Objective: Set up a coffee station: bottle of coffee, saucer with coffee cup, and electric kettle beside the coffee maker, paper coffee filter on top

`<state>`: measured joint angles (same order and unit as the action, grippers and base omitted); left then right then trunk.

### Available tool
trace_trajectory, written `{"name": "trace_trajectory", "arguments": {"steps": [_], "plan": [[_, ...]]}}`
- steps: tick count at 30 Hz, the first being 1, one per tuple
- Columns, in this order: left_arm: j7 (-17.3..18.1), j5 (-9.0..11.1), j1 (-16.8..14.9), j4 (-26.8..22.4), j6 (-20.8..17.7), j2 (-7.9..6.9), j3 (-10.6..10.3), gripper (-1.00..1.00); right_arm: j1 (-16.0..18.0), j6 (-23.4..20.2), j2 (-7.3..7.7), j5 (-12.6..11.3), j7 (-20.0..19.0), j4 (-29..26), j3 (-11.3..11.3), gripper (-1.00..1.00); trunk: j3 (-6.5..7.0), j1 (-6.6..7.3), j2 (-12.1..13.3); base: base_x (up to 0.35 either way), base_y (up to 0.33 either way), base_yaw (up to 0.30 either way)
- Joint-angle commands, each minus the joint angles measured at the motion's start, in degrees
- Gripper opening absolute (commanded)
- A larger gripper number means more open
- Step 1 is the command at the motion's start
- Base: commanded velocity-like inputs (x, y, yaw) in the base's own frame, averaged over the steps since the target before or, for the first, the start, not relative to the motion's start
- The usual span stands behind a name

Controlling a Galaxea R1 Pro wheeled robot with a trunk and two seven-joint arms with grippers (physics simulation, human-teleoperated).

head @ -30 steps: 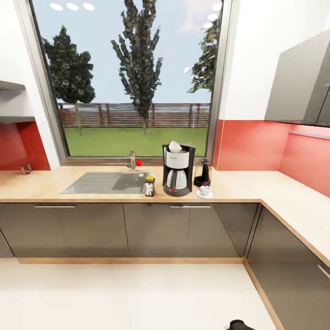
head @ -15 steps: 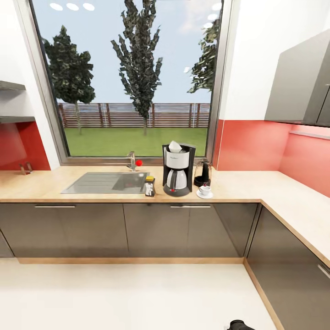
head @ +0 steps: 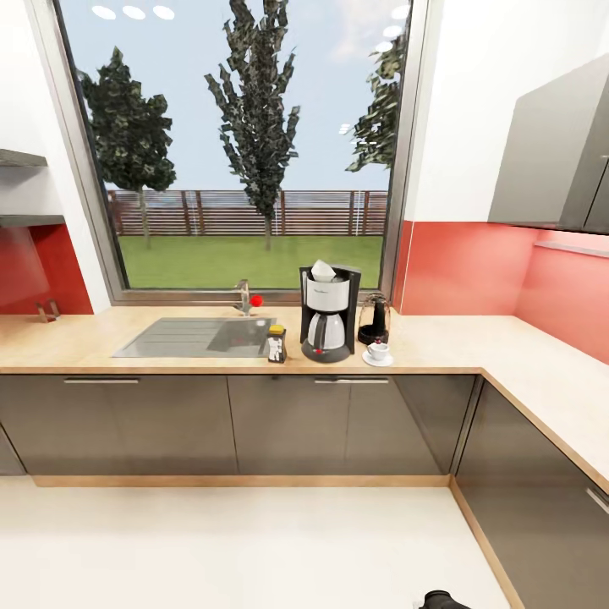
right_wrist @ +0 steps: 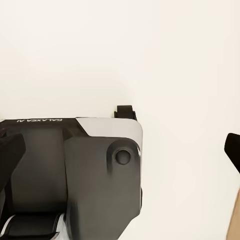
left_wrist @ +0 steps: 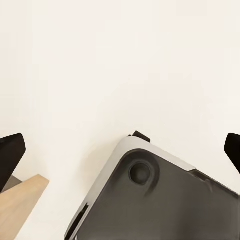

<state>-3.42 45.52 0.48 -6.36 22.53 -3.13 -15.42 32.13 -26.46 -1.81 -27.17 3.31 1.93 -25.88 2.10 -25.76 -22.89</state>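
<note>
Left wrist view is showing my left gripper (left_wrist: 120, 152) hanging over the pale floor (left_wrist: 100, 60) with its fingertips (left_wrist: 10, 152) spread wide at the frame edges, gripping nothing — my own grey base (left_wrist: 165, 200) is sitting below it. My right gripper (right_wrist: 120, 150) is looking the same, jaws wide apart and empty. Out on the countertop (head: 474, 338), the coffee maker (head: 328, 313) is standing with the paper coffee filter (head: 322, 271) on top. The bottle of coffee (head: 277, 344) is sitting just beside it on the sink (head: 194, 337) side — the electric kettle (head: 375, 320) is on the other side, with the coffee cup (head: 377, 350) resting on the saucer (head: 377, 359) in front of it.
</note>
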Motion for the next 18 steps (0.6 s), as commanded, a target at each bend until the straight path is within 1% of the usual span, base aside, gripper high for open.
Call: {"name": "trace_trajectory", "arguments": {"steps": [1,18], "plan": [[-0.4,0.2,0.1,-0.1,0.1,-0.03,-0.5,1.0,0.0,-0.1,-0.04,-0.6,0.2,0.1,-0.4,1.0,-0.01,-0.02,0.0,0.0,0.0,0.0],[-0.4,0.2,0.1,-0.1,0.1,-0.04,-0.5,1.0,0.0,-0.1,-0.04,-0.6,0.2,0.1,-0.4,1.0,-0.01,-0.02,0.0,0.0,0.0,0.0]]}}
